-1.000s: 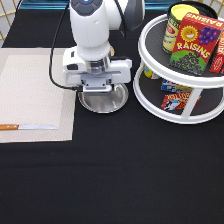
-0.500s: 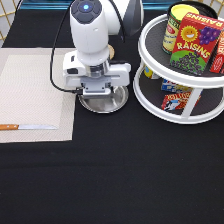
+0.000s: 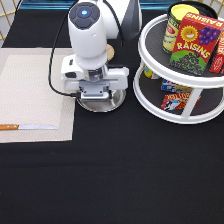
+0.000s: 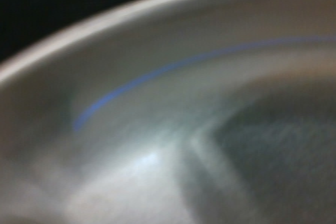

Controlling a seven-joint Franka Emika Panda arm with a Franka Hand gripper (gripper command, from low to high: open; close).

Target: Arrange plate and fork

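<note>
The shiny silver plate (image 3: 102,104) lies on the black tablecloth, between the beige placemat and the white turntable rack. My gripper (image 3: 98,96) is directly over it, low down, and the white hand covers most of the plate, leaving only its near rim in sight. The wrist view is filled by the plate's rim and curved inner surface (image 4: 172,150) from very close. The fork is out of view.
A wooden-handled knife (image 3: 27,127) lies on the beige placemat (image 3: 35,90) at the exterior view's left. A small wooden coaster (image 3: 110,51) peeks out behind the arm. The two-tier white rack (image 3: 170,107) with cans and a raisins box stands at the right.
The hand has sunk slightly lower over the plate. The plate has shifted slightly left; the knife and rack have not moved.
</note>
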